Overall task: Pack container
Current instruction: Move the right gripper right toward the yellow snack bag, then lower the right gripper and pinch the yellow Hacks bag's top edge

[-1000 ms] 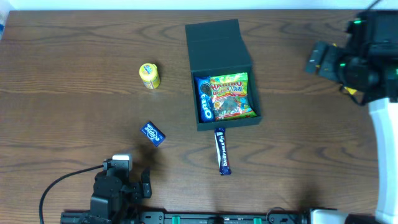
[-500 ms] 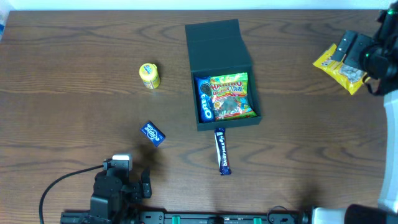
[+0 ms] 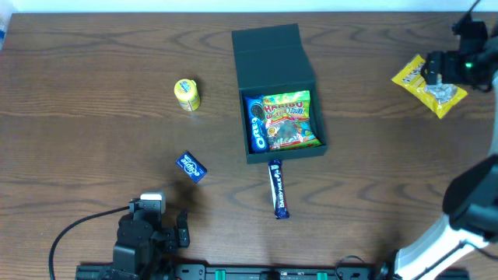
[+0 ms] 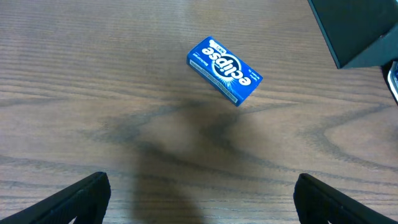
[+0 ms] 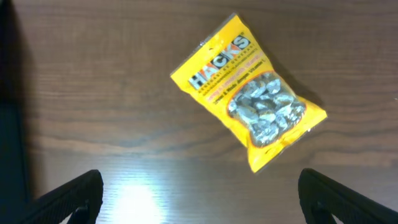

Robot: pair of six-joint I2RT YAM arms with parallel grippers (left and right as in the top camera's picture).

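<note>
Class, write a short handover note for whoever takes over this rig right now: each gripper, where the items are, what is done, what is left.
Left gripper: open, empty, facing the Eclipse box.
Right gripper: open, empty, facing the Hacks bag.
Container: lid open, with the Haribo bag and Oreo pack inside.
Left to pack: Eclipse box, Hacks bag, Dairy Milk bar by the container's near wall, yellow tub. Then probably close the lid.

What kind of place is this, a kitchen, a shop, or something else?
Probably a robot test bench, not a home: robot arms stand at a wooden table, a cable trails from the left one, and snacks lie spread around a green box.
</note>
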